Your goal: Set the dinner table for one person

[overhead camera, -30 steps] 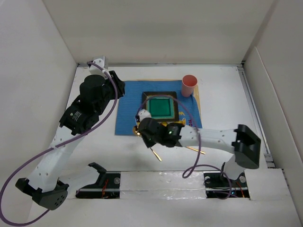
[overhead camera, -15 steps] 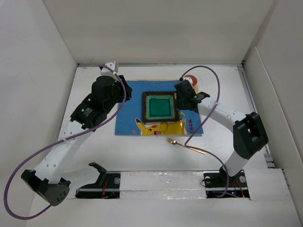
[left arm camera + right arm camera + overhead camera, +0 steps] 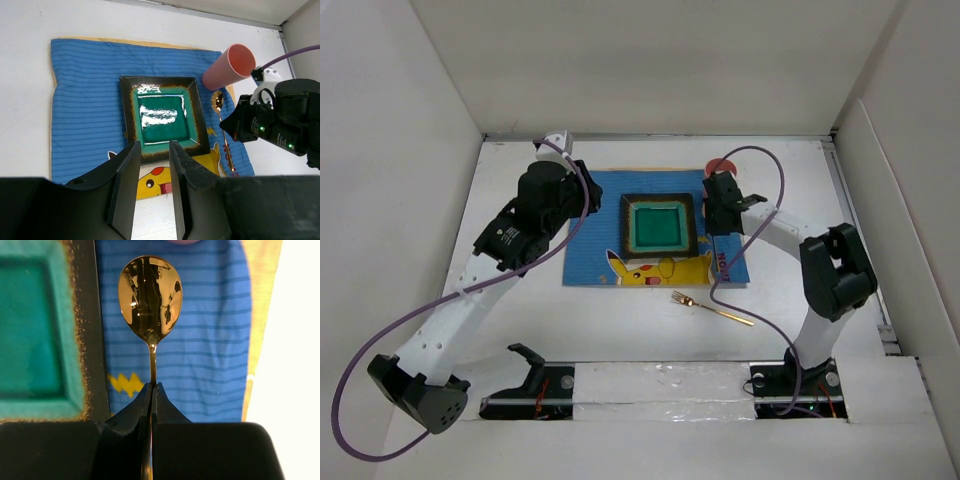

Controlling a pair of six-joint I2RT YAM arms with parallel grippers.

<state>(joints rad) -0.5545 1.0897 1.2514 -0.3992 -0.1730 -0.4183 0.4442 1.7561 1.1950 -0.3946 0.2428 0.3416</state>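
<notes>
Right wrist view: right gripper (image 3: 151,389) clamped on spoon (image 3: 150,295) handle, over placemat (image 3: 205,355) beside plate (image 3: 35,340); bare white table (image 3: 295,365) just to its right. Left gripper (image 3: 152,150) fingers apart, empty.

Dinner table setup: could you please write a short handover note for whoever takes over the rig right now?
Right hand: shut on the gold spoon over the placemat, just right of the plate.
Left hand: open, empty, above the placemat left of the plate.
Done: plate centred on placemat, pink cup at its far right corner.
Left: release the spoon; fork lies on the bare table near of the placemat, probably belongs beside the plate.
</notes>
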